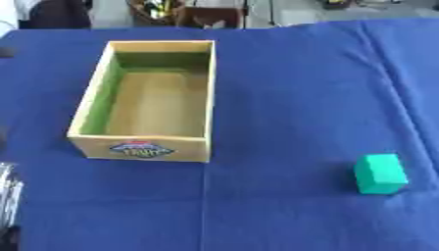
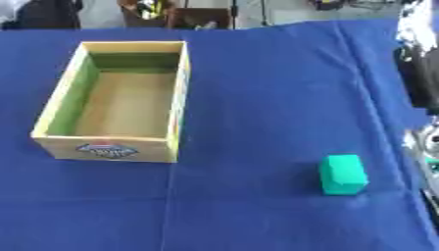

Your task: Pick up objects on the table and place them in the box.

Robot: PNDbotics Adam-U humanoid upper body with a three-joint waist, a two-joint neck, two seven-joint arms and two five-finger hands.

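Observation:
A teal green block (image 1: 380, 173) lies on the blue cloth at the right front, with nothing touching it. The open wooden box (image 1: 140, 147) stands at the left middle, its green-tinted inside bare and a printed label on its front wall. A silver part of my left hand or arm (image 1: 8, 191) shows at the lower left edge, well away from the box. Black and silver parts of my right arm and hand (image 2: 424, 147) run down the right edge of the right eye view, to the right of the block and apart from it.
The blue cloth (image 1: 283, 98) covers the whole table, with creases running down its right side. Dark clutter and a brown container (image 1: 206, 17) stand beyond the far edge.

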